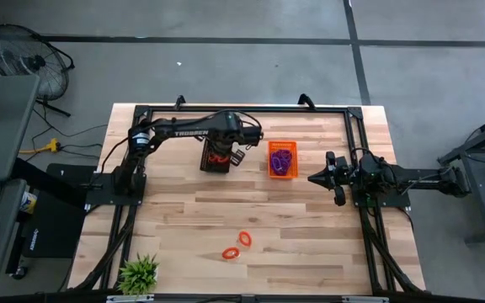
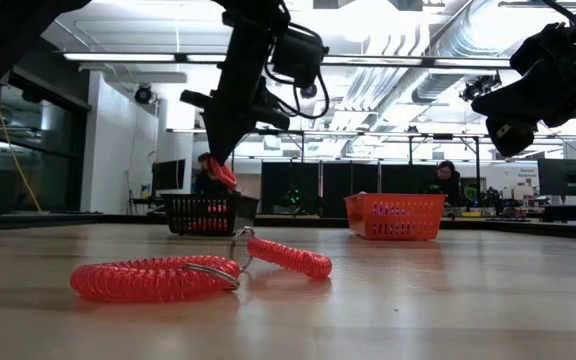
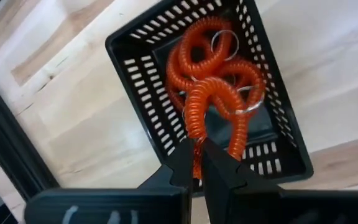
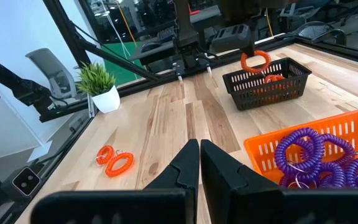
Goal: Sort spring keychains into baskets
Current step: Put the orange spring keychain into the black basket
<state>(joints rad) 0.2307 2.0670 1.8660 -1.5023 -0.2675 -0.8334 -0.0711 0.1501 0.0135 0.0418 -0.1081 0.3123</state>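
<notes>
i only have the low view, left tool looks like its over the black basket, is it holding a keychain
Observer: Yes. The left tool is shut on an orange-red keychain hanging over the black basket.
Operator: anything in that basket
Observer: Several orange-red keychains lie inside it.
Operator: whats in the orange one
Observer: The orange basket holds purple keychains.
Operator: right tool
Observer: The right tool is shut, empty, beside the orange basket.
Operator: any left
Observer: Two orange-red keychains lie loose on the table.
</notes>
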